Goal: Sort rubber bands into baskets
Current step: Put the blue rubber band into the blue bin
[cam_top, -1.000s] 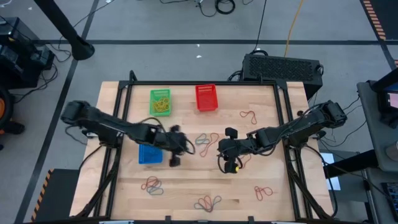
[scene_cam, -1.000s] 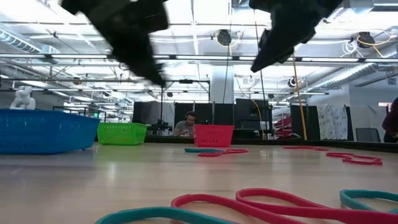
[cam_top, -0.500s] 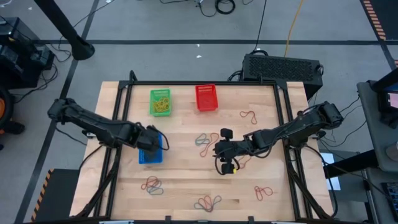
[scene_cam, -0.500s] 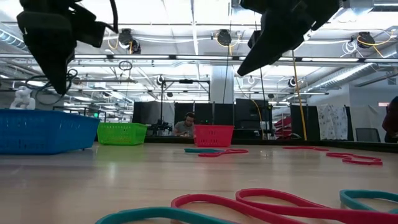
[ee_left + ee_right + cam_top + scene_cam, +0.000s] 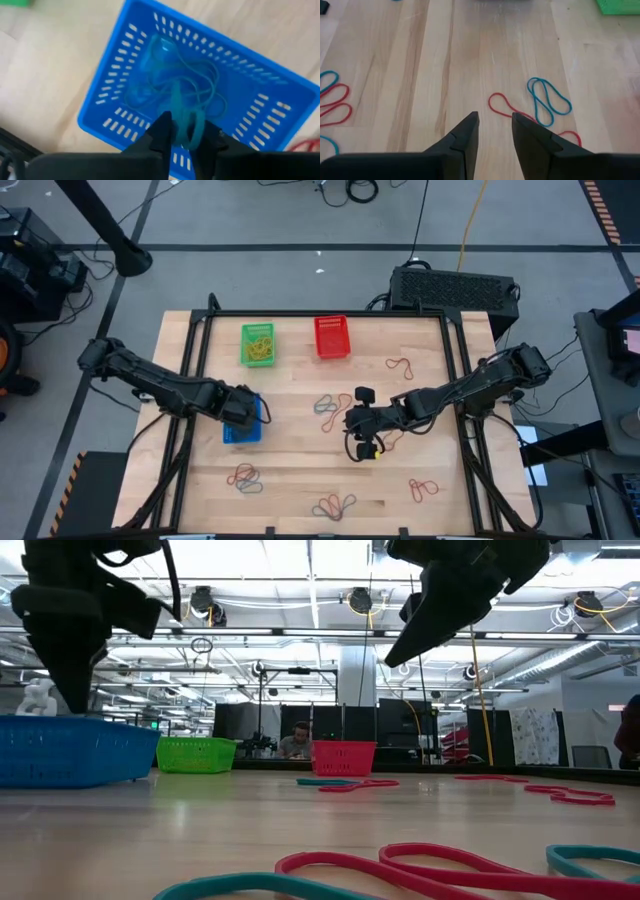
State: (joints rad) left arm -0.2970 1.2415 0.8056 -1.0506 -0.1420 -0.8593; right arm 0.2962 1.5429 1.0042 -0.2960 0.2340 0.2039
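Left gripper [image 5: 243,408] hangs over the blue basket [image 5: 241,430], which sits on the left half of the table [image 5: 300,460], nearer the front edge than the other two baskets. In the left wrist view the fingers [image 5: 162,131] stand a narrow gap apart with a teal rubber band [image 5: 192,125] between them, draped over the basket's inside; whether the band is gripped or already slipping free I cannot tell. More teal bands [image 5: 170,82] lie tangled on the basket floor.

Right gripper [image 5: 362,423] hovers above the middle of the table, off the surface. Its jaws are parted by a moderate gap and hold nothing; bare wood shows between the fingers [image 5: 465,135]. Just beyond them lie a red band [image 5: 502,106] and a blue band [image 5: 547,99], touching or overlapping.

Green basket [image 5: 258,344] and red basket [image 5: 332,337] stand side by side near the far edge. The green one holds yellowish bands [image 5: 260,346].

Loose bands remain on the table: a cluster near the centre [image 5: 326,406], a red one toward the far right [image 5: 402,365], a group at front left [image 5: 243,476], a group at front centre [image 5: 336,505], and red ones at front right [image 5: 423,489].
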